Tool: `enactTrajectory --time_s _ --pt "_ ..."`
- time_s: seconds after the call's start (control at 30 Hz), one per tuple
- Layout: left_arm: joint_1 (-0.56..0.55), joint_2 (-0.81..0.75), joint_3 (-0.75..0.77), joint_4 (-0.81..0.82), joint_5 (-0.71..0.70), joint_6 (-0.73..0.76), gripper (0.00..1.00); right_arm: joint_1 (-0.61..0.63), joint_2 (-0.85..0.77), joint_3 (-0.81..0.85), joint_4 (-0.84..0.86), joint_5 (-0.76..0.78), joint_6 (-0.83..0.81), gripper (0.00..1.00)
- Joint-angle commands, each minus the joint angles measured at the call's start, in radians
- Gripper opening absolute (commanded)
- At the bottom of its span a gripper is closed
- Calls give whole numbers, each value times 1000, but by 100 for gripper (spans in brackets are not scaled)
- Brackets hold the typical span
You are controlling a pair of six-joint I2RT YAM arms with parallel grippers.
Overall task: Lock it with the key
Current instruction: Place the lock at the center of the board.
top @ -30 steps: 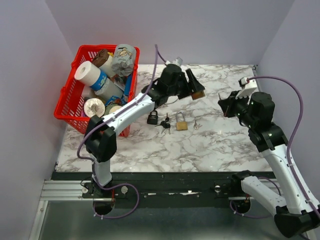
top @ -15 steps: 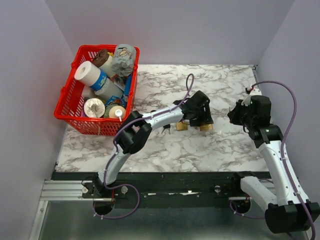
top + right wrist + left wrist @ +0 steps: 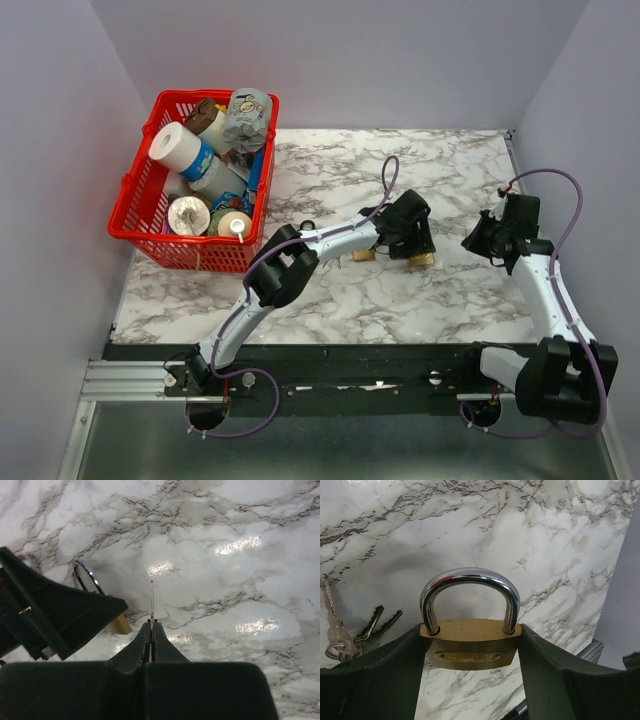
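The padlock [image 3: 470, 652] sits in the left gripper [image 3: 471, 632], whose fingers [image 3: 385, 680] are spread wide and clamp the two short ends of the brass body, down near the marble table [image 3: 560, 540]. I cannot tell whether the padlock touches the table. That hold leaves the steel shackle [image 3: 470, 580] sticking out free and keeps the broad faces clear. Both shackle legs meet the body. The keyhole shows in no view and is probably on the end opposite the shackle.

To the right of the padlock and apart from it, the right gripper [image 3: 151, 626] has its fingers [image 3: 135, 652] pressed together on a single key [image 3: 151, 600]. They pinch it so that the thin blade juts out ahead, ready to be pushed in. The blade points past the padlock, not at it, so lining the two up looks like the step in hand.

A bunch of keys [image 3: 340, 637] lies on the table beside the padlock, on the side away from the right gripper. What looks like another brass lock [image 3: 363, 255] lies on that side too.
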Motion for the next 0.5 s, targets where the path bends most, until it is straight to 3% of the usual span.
enactTrajectory --time_s 0.0,0.17,0.4,0.47 --pt "-6 -2 50 56 -15 -20 0 -33 159 23 87 -106 -2 1" --pt "-6 18 53 55 -35 -14 0 -34 250 57 132 -122 17 1" --pt "-6 38 61 59 -26 -18 27 -36 292 51 157 -130 37 1" --pt "-6 38 61 58 -27 -18 31 -34 299 46 163 -131 38 1"
